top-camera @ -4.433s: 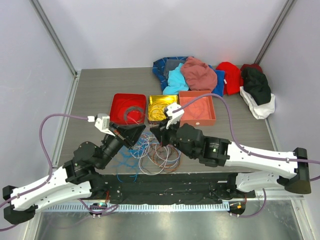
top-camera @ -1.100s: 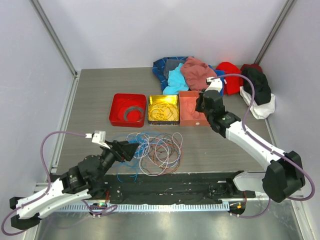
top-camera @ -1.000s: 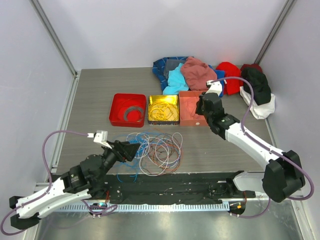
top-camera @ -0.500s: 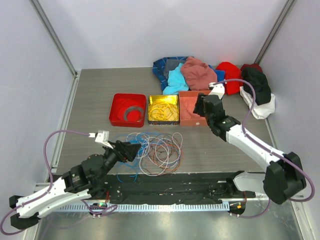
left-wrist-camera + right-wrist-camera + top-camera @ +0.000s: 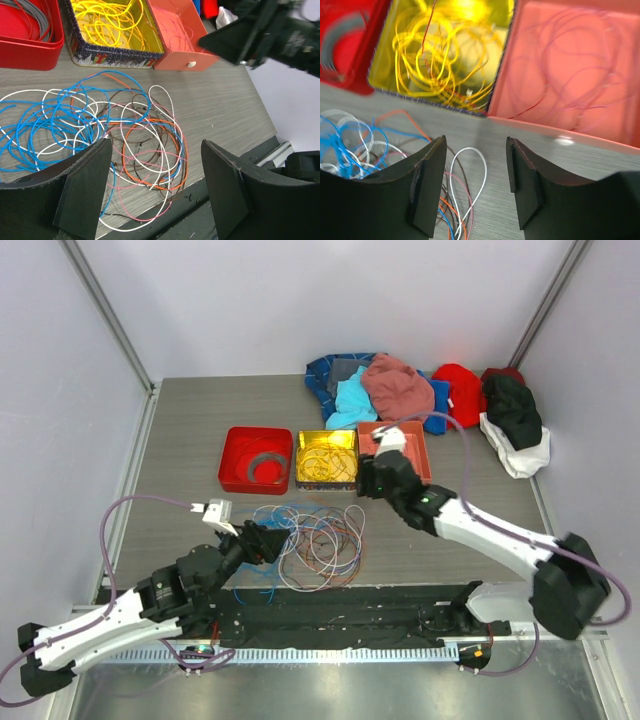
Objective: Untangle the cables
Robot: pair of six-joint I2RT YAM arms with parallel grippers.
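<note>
Grey table (image 5: 190, 430), pale walls (image 5: 300, 300), tangled cables (image 5: 315, 540); left gripper (image 5: 155, 185) gapes wide, right gripper (image 5: 476, 184) is part open.

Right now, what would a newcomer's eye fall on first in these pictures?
First, the tangle of coloured cables at the near middle of the table, with the open left gripper over its left side. Behind it a red tray, a yellow tray and an orange tray stand in a row, each holding wire; the part-open right gripper hovers over the near edge of the last two. A heap of clothes lies at the back right.
</note>
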